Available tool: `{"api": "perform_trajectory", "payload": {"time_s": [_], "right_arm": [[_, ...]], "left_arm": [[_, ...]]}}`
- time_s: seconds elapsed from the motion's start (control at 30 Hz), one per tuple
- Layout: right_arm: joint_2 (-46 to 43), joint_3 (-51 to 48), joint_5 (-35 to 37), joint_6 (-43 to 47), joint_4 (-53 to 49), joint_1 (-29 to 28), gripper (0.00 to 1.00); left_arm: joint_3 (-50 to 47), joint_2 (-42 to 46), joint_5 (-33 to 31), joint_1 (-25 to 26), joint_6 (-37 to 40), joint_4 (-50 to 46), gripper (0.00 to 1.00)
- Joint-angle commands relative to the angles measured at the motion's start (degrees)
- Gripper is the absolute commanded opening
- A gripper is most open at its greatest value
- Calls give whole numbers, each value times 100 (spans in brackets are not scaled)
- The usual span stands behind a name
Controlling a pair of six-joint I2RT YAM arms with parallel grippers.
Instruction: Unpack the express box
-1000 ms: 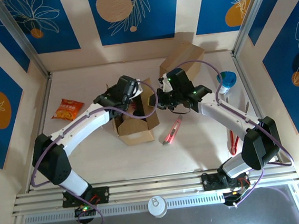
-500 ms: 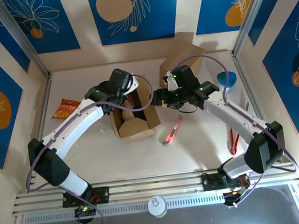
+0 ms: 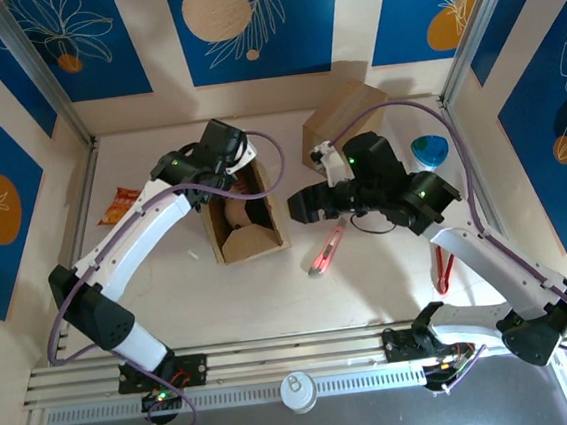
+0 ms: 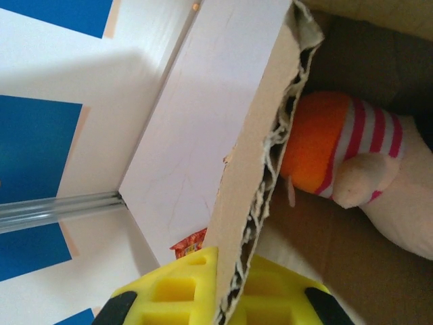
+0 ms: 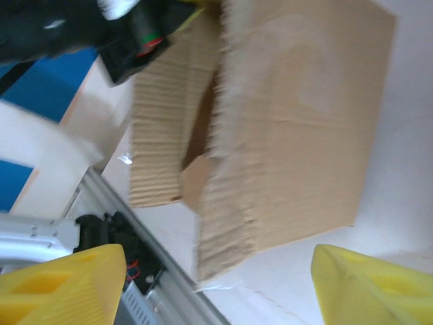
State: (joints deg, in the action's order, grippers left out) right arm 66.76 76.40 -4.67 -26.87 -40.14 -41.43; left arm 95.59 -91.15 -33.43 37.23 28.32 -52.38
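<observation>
Starting with the top external view: the express box (image 3: 249, 238) lies mid-table with its top open and a plush toy (image 3: 235, 213) inside, so opening appears done and emptying is not yet done (at least 1 item remains). The left gripper (image 3: 239, 163) sits at the box's far edge. The right gripper (image 3: 301, 203) hangs just beside the box's right wall, its jaw gap unreadable from this view. Left wrist view: the left gripper (image 4: 226, 291) is clamped on a cardboard flap (image 4: 250, 162), and the frame edge cuts off part of the toy (image 4: 352, 162). Right wrist view: the right gripper (image 5: 216, 284) stands wide and holds nothing, facing the blurred box (image 5: 298, 128). Any deeper contents cannot be judged.
</observation>
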Motion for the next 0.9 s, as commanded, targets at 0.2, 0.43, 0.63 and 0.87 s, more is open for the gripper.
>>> {"api": "perform_trajectory", "payload": {"time_s": [0.2, 0.43, 0.63, 0.87], "right_arm": [[808, 666, 1859, 861, 319, -1775, 0], [1184, -185, 3256, 1252, 2104, -2492, 0], [1535, -629, 4122, 1906, 3316, -3006, 0], [1939, -243, 4873, 2221, 3254, -3363, 0]], "left_arm": [[586, -254, 132, -59, -404, -765, 0], [827, -305, 401, -58, -608, -1180, 0], [943, -304, 549, -58, -711, -1404, 0], [961, -267, 610, -62, -730, -1467, 0]]}}
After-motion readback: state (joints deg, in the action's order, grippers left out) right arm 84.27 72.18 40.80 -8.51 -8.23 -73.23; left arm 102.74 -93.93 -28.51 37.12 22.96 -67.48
